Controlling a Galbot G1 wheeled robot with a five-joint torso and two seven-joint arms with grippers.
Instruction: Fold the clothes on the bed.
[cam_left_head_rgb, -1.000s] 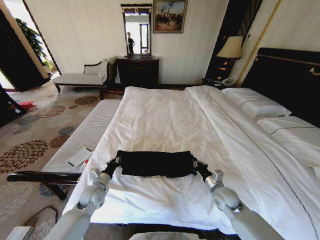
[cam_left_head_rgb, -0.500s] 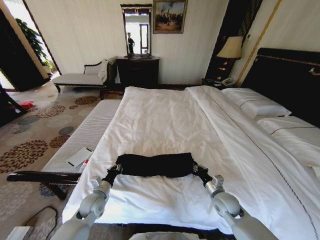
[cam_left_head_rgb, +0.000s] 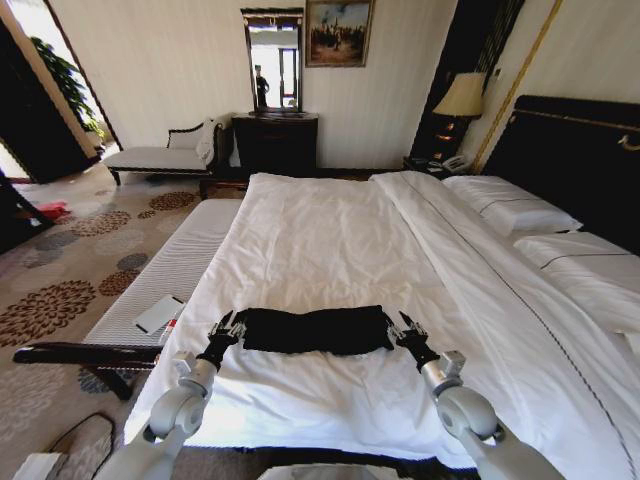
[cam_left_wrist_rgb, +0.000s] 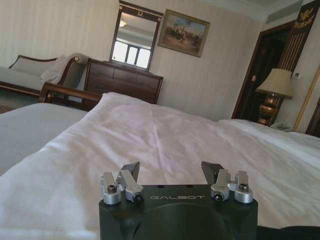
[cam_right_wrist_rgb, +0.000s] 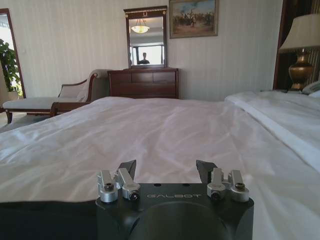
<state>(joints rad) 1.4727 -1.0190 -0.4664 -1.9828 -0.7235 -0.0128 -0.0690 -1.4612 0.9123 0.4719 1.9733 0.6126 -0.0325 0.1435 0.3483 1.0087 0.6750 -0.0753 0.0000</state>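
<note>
Black T-shirt (cam_left_head_rgb: 317, 330), folded into a flat band, lies between your two tools on the near end of the bed (cam_left_head_rgb: 330, 240). Your left tool (cam_left_head_rgb: 227, 326) sits just beside the band's left edge with its fingers spread, gripping nothing. Your right tool (cam_left_head_rgb: 405, 325) sits just beside the right edge, likewise spread and released. Both wrist views look across the white duvet (cam_right_wrist_rgb: 165, 130) toward a dark dresser (cam_right_wrist_rgb: 145, 82), mirror (cam_right_wrist_rgb: 146, 37) and chaise (cam_right_wrist_rgb: 45, 100). White pillows (cam_left_head_rgb: 510, 205) rest by the headboard (cam_left_head_rgb: 580, 160).
</note>
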